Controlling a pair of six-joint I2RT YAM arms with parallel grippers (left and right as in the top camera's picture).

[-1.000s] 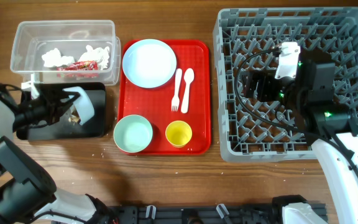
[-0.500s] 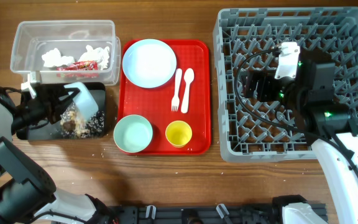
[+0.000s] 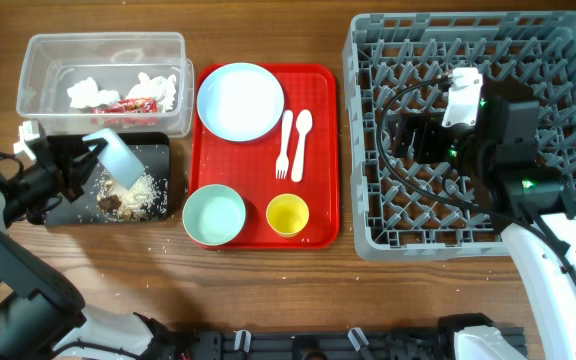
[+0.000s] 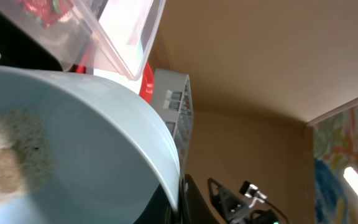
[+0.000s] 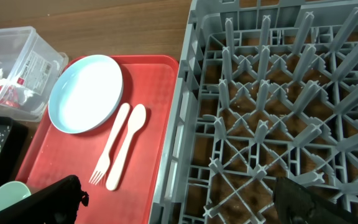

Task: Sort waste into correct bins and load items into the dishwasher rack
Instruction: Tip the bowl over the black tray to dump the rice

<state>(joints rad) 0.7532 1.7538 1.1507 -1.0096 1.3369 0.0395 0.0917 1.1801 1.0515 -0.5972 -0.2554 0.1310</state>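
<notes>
At ten o'clock we see the clear tub holding the red wrapper and white tissue; at its six o'clock the black tray carries brown food scraps and pale crumbs, the small pale blue bowl tilted above. The pale blue plate lies at twelve, fork and spoon side by side at its four, mint-green bowl and yellow cup upright at six, the grey pegged rack at three.

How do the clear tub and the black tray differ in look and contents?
The clear tub is see-through with tall walls; the black tray is opaque and shallow. The tub holds white tissue and a red wrapper; the tray holds brown scraps and pale crumbs. Both are rectangular and sit left of the red tray.
</notes>
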